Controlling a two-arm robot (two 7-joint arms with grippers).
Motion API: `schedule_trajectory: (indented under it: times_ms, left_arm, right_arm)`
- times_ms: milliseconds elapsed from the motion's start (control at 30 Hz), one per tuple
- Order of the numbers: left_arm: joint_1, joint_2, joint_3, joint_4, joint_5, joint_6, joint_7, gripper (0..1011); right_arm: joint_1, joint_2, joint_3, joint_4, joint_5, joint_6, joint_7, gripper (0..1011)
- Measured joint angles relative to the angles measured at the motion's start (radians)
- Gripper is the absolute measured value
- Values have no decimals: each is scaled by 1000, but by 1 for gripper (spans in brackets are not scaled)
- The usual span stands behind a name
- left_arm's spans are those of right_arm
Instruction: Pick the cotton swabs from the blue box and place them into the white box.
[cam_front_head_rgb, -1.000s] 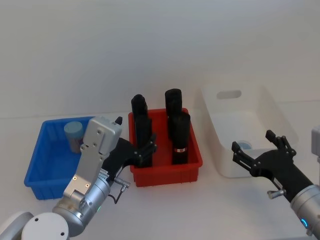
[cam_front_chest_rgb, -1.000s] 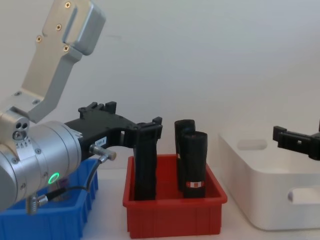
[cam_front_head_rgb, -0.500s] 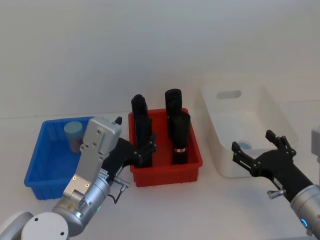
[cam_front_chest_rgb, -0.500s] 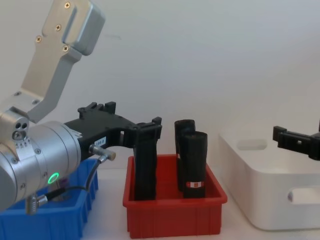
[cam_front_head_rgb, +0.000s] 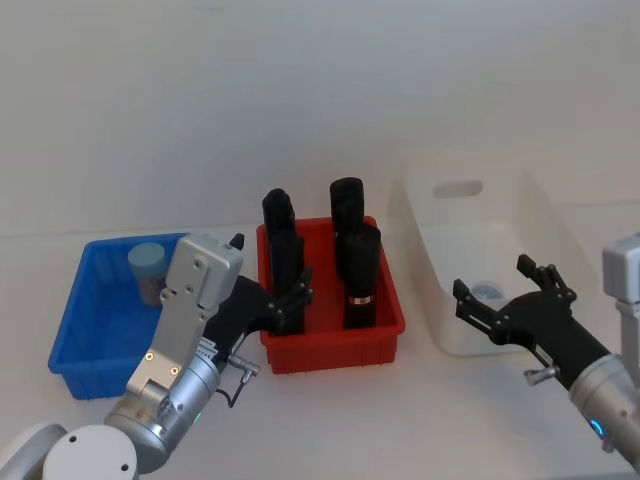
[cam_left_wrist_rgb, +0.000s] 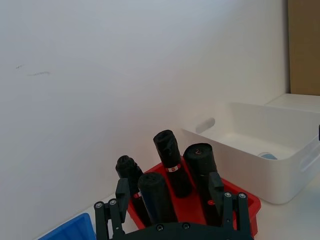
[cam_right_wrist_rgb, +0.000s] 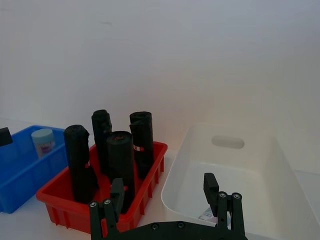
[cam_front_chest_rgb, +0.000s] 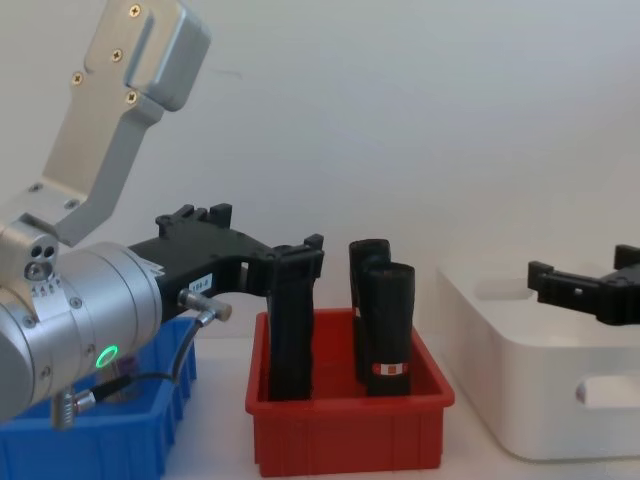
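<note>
Head view, white table (cam_front_head_rgb: 410, 430), pale wall (cam_front_head_rgb: 300, 80) (plain)

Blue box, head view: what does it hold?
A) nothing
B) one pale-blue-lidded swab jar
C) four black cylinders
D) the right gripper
B: one jar of cotton swabs stands at the far side of the blue box; the black cylinders sit in the red bin.

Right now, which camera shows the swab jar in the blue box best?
Right wrist view: the cotton swab jar stands unobstructed in the blue box, lid and side visible. Head view catches its lid beside the left arm. Chest and left wrist views catch the box's wall.
</note>
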Motion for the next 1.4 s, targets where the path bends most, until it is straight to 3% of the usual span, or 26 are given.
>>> schedule_trajectory:
  times_ms: [600, 1033, 1400]
  left_arm:
    - [0, 0, 0, 0, 0, 0, 0, 1004]
    - [0, 0, 0, 0, 0, 0, 0, 1004]
    - [0, 0, 0, 0, 0, 0, 0, 1004]
  right_arm:
    - [202, -69, -14, 264, -58, -56, 192, 1001]
    - [382, -135, -35, 525, -96, -138, 346, 1001]
    - [508, -184, -55, 734, -124, -200, 426, 1002]
